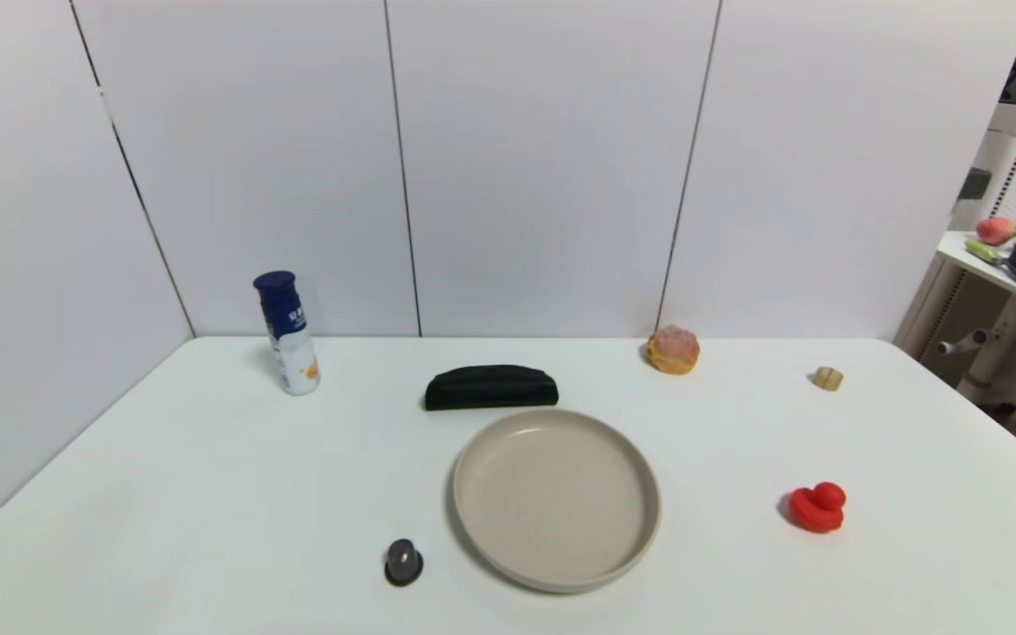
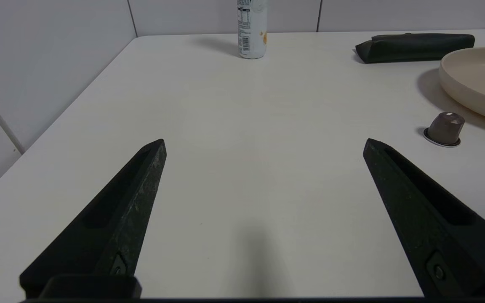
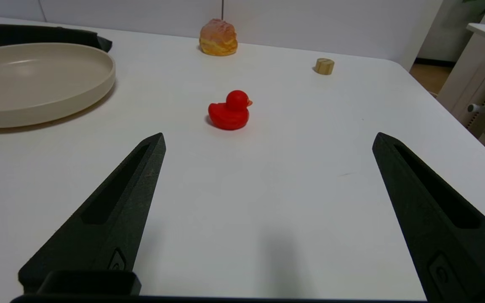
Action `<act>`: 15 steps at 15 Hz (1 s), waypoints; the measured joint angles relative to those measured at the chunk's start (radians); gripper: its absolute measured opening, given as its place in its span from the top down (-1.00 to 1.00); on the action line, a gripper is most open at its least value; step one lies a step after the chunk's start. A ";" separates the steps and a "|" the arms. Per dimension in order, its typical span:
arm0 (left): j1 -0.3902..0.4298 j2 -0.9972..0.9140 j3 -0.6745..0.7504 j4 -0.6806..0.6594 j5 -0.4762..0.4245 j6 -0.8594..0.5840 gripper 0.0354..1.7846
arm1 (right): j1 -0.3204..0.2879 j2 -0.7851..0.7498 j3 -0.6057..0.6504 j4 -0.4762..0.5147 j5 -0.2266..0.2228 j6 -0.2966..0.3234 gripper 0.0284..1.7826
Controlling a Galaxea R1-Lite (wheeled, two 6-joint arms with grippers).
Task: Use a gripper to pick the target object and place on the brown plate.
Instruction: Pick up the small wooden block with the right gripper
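Note:
The small tan wooden cylinder [image 1: 827, 378] stands on the white table at the far right; it also shows in the right wrist view [image 3: 324, 66]. The brown plate [image 1: 473, 520] lies empty in the middle of the table, and its rim shows in the left wrist view [image 2: 457, 86] and the right wrist view [image 3: 95, 86]. Neither arm shows in the head view. My left gripper [image 2: 264, 145] is open and empty over bare table at the near left. My right gripper [image 3: 269, 141] is open and empty at the near right, well short of the cylinder.
A red toy duck [image 1: 818, 508] sits between my right gripper and the cylinder. An orange-pink puff pastry [image 1: 674, 350], a black pouch [image 1: 490, 387] and a blue-and-white bottle [image 1: 288, 333] stand along the back. A dark coffee capsule [image 1: 404, 561] sits left of the plate.

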 joint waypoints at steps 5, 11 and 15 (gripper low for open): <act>-0.001 0.000 0.000 0.000 0.001 0.000 -0.89 | 0.004 0.192 -0.089 -0.040 0.025 -0.053 -0.90; 0.000 0.000 0.000 0.000 0.000 0.000 -0.89 | 0.028 0.853 -0.714 0.046 0.032 -0.004 -0.90; 0.000 0.000 0.000 0.000 0.001 0.000 -0.89 | -0.030 1.376 -1.291 0.277 0.011 0.063 -0.90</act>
